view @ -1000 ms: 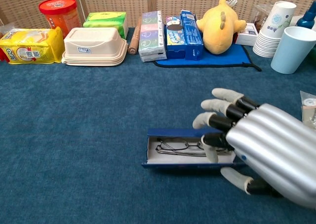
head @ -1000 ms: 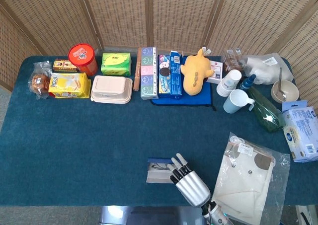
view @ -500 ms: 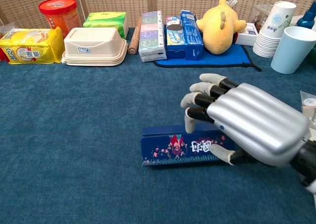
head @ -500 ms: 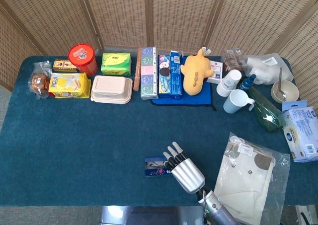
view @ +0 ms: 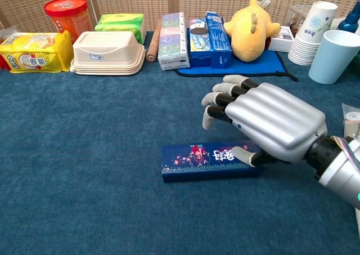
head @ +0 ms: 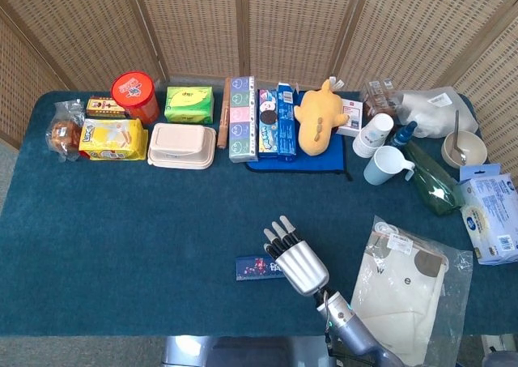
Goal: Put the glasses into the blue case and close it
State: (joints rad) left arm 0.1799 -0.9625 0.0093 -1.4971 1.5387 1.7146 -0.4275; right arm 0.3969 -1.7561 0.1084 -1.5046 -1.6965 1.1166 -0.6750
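The blue case (view: pixel 202 160) lies closed on the blue tablecloth near the front edge, its patterned lid facing up; the head view shows the case (head: pixel 256 267) just left of the hand. The glasses are hidden inside it. My right hand (view: pixel 264 125) hovers over the case's right end with its fingers (view: pixel 220 100) bent slightly and apart, holding nothing. Its thumb (view: pixel 243 153) rests on the lid. In the head view the right hand (head: pixel 295 263) covers the case's right end. My left hand appears in neither view.
A clear bag with a cream cloth item (head: pixel 405 290) lies right of the hand. Along the back stand a yellow plush (view: pixel 250 27), snack boxes (view: pixel 188 32), a beige lunch box (view: pixel 107 52), paper cups (view: pixel 312 32) and a light-blue mug (view: pixel 336 55).
The case was open with the glasses showing a second ago; its lid has swung down and now lies flat and closed. My right hand moved away from the front edge.
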